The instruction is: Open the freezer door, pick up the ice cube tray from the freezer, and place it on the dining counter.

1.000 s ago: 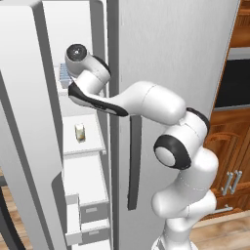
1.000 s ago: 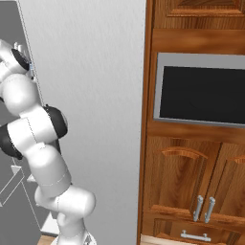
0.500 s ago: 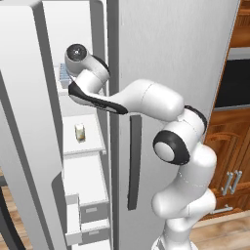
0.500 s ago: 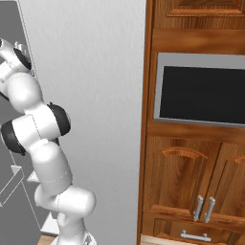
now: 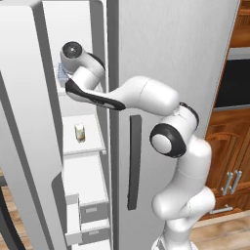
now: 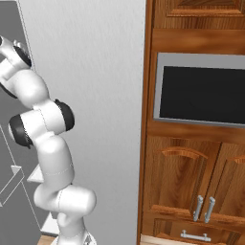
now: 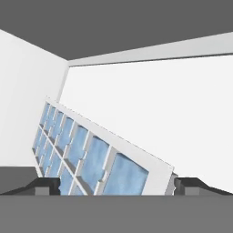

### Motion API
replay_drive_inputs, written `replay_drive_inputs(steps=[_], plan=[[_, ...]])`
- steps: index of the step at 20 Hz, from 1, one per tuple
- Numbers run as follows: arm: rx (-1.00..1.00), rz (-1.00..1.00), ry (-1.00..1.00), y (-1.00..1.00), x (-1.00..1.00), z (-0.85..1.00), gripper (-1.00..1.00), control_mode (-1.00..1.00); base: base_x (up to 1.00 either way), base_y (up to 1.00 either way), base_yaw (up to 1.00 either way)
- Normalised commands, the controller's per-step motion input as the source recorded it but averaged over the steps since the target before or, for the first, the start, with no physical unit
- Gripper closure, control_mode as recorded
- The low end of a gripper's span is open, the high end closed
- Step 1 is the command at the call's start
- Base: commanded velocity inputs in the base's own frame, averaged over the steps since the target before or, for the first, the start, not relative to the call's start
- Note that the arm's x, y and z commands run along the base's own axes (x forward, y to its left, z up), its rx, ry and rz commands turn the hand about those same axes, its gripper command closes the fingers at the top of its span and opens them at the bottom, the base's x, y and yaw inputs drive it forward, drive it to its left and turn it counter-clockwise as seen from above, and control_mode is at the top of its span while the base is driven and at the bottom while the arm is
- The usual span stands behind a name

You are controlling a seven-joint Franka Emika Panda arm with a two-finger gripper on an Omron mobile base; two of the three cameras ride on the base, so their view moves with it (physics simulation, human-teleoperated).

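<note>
Pale blue cells fill the lower half of your hand view: that's the tray, lying on an upper freezer shelf, its near end right between your two fingertips. Your end effector is spread wide, one tip on each side of the tray's near end, and nothing is pinched yet as far as you can see. From the left base camera the door stands swung open at the left, and your arm reaches in at the top shelf, where a sliver of the tray shows just beside the wrist. Lower down a small yellowish jar sits on its own shelf, well apart from your reach, with grey-fronted drawers below it. So you look to be past the door step and into the pickup. Next, judge that you need to ease forward so the tips straddle the tray's rim, then close. The tray runs at a slant across your view, so square the hand to it first or the grip could skew.
</note>
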Motion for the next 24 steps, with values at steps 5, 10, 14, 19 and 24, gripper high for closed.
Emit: replay_drive_inputs(steps=[5,10,14,19,24], plan=[[0.00,0.00,0.00,0.09,0.12,-0.07,-1.00,-1.00,0.00,0.00,0.00],[0.00,0.00,0.00,0.00,0.00,0.00,-1.00,-1.00,0.00,0.00,0.00],[0.00,0.00,0.00,0.00,0.00,0.00,-1.00,-1.00,0.00,0.00,0.00],[0.00,0.00,0.00,0.00,0.00,0.00,1.00,-1.00,0.00,0.00,0.00],[0.00,0.00,0.00,0.00,0.00,0.00,1.00,-1.00,0.00,0.00,0.00]])
